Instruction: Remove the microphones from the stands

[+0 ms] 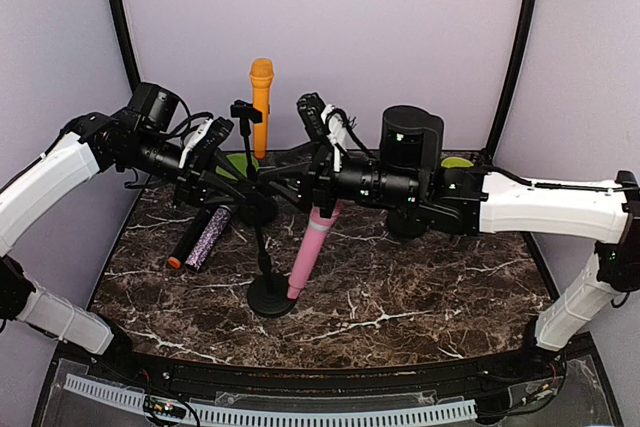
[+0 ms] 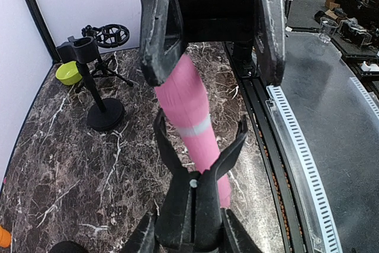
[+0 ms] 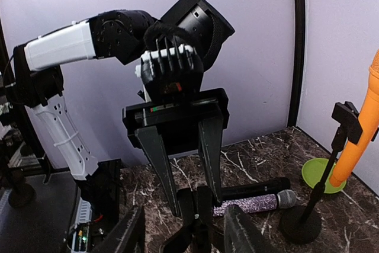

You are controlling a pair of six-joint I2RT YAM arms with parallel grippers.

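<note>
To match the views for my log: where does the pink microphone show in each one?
Top external: pink microphone at centre, slanting down to the round stand base.
Left wrist: pink microphone at centre, running top to bottom.
Right wrist: not in view.
Shared landmark: the marble table.

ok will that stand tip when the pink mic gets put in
Probably top-heavy: the stand is a thin pole on a small round base, so a sideways tug may tip it. The pink microphone looks rigid and smooth and is not in the forked clip; it may roll once laid down.
</note>
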